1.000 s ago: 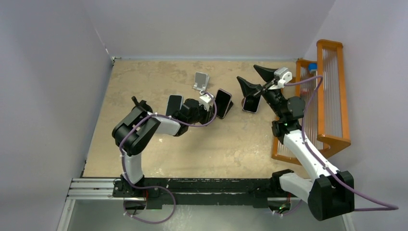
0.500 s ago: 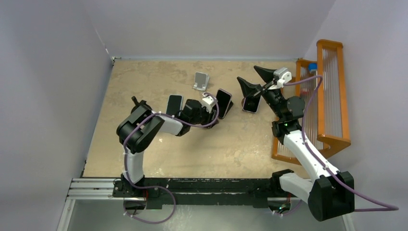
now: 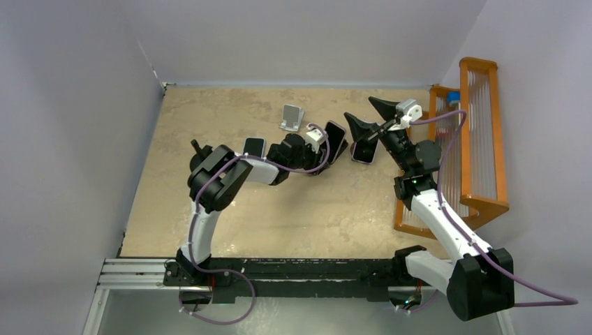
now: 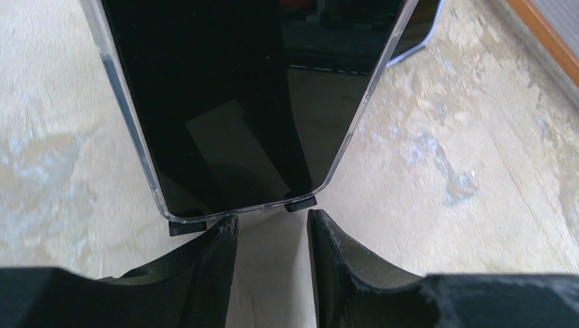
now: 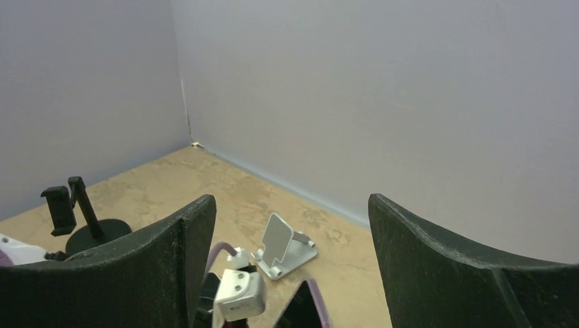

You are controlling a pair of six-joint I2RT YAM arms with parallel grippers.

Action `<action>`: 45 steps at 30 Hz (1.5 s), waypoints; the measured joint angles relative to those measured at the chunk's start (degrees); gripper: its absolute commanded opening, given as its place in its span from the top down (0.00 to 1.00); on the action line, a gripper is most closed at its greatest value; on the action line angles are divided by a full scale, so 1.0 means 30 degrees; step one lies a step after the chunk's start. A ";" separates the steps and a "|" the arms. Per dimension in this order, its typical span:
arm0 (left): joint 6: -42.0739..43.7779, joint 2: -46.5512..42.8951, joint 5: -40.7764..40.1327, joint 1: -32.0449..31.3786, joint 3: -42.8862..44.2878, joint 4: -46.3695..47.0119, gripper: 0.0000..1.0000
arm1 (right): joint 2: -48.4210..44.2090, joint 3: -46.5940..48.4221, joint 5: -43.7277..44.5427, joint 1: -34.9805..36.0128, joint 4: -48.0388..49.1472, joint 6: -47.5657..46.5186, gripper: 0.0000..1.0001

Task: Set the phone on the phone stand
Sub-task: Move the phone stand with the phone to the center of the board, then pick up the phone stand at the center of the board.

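A dark phone in a clear case [image 3: 336, 142] leans upright on a small black stand; it fills the left wrist view [image 4: 252, 102], and the stand's feet [image 4: 300, 203] show under its lower edge. My left gripper [image 3: 322, 148] [image 4: 272, 222] is right in front of that edge, jaws slightly apart with only table between them, and the left fingertip touches the phone's rim. My right gripper [image 3: 368, 116] is wide open and empty, raised above a second phone [image 3: 364, 151]. A silver phone stand [image 3: 292, 116] [image 5: 287, 246] stands empty behind.
A third phone [image 3: 253, 147] lies flat beside the left arm. A black clamp stand [image 3: 200, 149] [image 5: 68, 212] is at the left. An orange wooden rack [image 3: 482, 139] lines the right edge. Walls close off the back and both sides.
My left gripper has moved right and slightly toward the back, and the upright phone on its black stand has shifted the same way. The right arm has not moved.
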 measured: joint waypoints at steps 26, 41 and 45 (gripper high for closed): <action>0.0138 0.3366 0.1341 0.0576 0.7009 -0.4131 0.42 | 0.0816 0.0466 0.0743 0.0000 -0.0539 -0.0299 0.15; 0.0656 -0.8772 0.0583 0.4830 -0.0670 -0.5122 0.40 | 1.4979 1.3493 -0.0015 0.1778 -0.4036 0.0430 0.21; 0.0656 -1.0229 0.0503 0.5377 -0.1552 -0.5340 0.35 | 1.8899 1.8702 -0.0102 0.2346 -0.6732 -0.0102 0.27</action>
